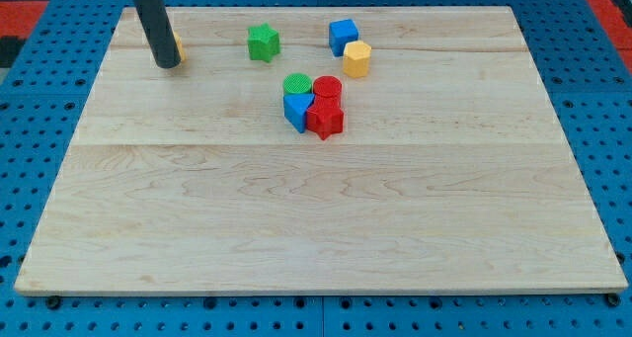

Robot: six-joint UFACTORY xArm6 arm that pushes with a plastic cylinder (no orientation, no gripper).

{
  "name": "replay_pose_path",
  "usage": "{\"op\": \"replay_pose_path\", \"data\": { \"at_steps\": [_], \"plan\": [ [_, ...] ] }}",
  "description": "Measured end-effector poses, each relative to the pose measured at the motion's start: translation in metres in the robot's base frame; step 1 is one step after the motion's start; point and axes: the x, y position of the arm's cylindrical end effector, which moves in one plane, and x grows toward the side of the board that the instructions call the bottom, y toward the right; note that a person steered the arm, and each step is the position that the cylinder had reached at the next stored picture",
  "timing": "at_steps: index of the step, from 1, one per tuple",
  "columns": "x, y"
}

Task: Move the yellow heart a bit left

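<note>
My tip rests on the board near the view's top left. A yellow block, probably the yellow heart, is almost wholly hidden behind the rod; only a sliver shows at the rod's right side, touching or nearly touching it. A green star lies to the right of the tip. A blue cube and a yellow hexagon sit further right. A cluster near the middle holds a green cylinder, a red cylinder, a blue block and a red star.
The wooden board lies on a blue pegboard surface. The board's left edge is close to the tip.
</note>
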Motion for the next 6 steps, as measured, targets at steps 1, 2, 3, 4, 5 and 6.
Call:
{"op": "replay_pose_path", "data": {
  "at_steps": [1, 2, 3, 4, 5, 6],
  "plan": [
    [-0.017, -0.003],
    [-0.041, -0.013],
    [-0.043, -0.009],
    [-0.043, 0.025],
    [-0.059, 0.023],
    [-0.073, 0.005]
  ]
}}
